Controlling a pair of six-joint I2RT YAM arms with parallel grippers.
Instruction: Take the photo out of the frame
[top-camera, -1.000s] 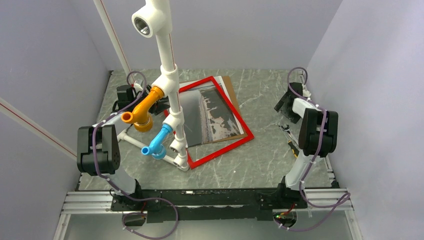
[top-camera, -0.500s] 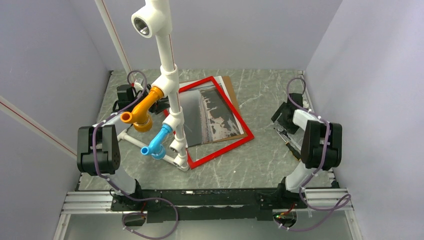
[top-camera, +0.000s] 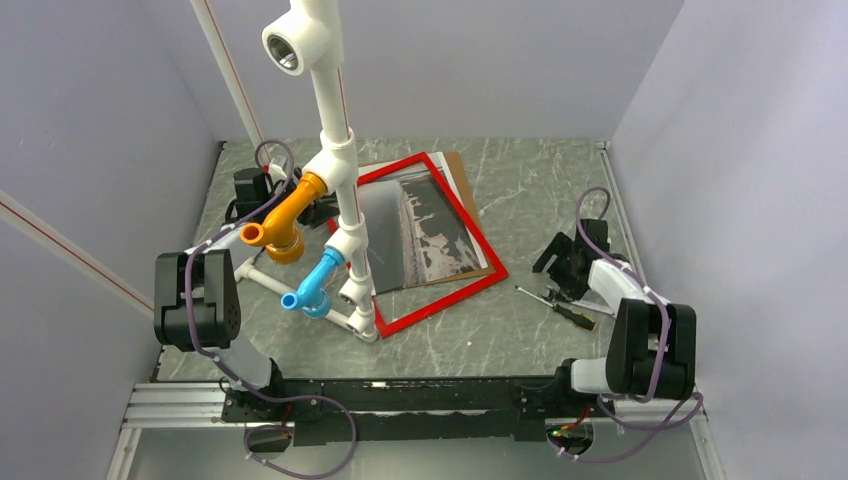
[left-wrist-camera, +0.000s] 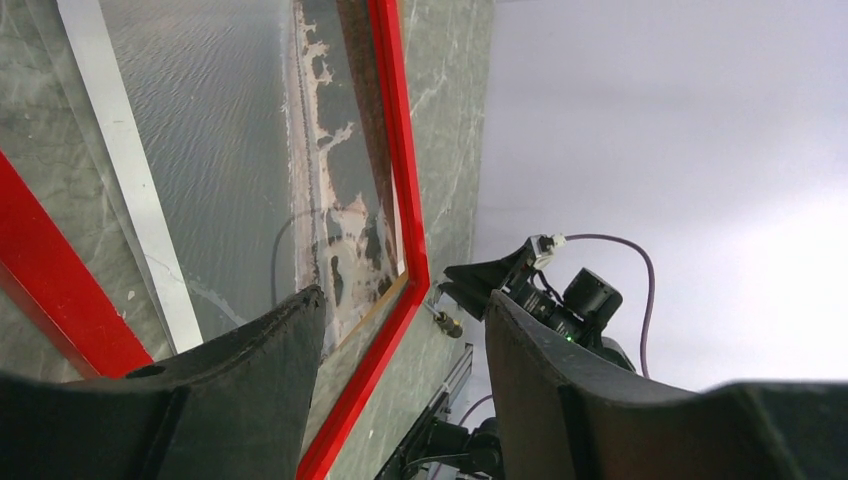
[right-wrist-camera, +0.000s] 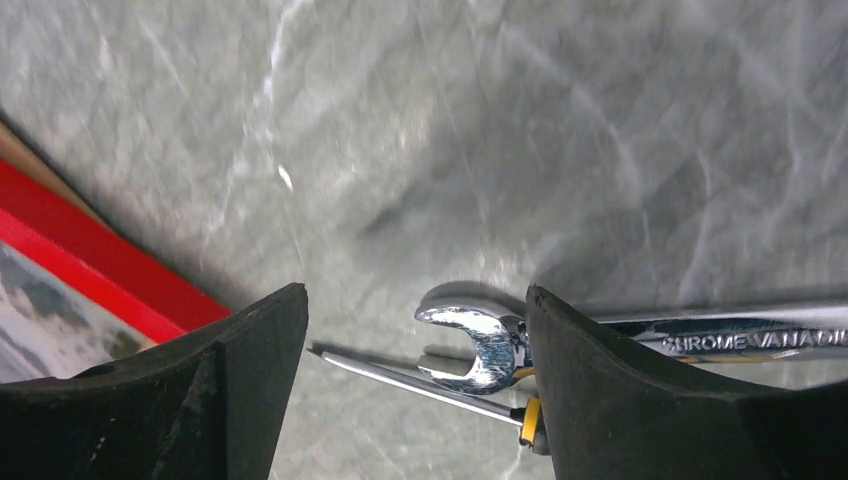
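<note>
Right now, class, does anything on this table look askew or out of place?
Yes: the grey landscape photo lies skewed to the thin red rectangular frame, and a plain brown board pokes out past the frame's far right edge.

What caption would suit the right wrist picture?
Open right gripper above a wrench and screwdriver on the table, red frame corner at left.

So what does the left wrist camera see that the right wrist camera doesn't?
Only the left wrist view shows the photo broadly, with grey water and shoreline, plus the right arm across the table. Only the right wrist view shows a chrome wrench close up, resting across a screwdriver. Both show the red frame, the marbled table, and that arm's own gripper, the left gripper and the right gripper, each open.
</note>
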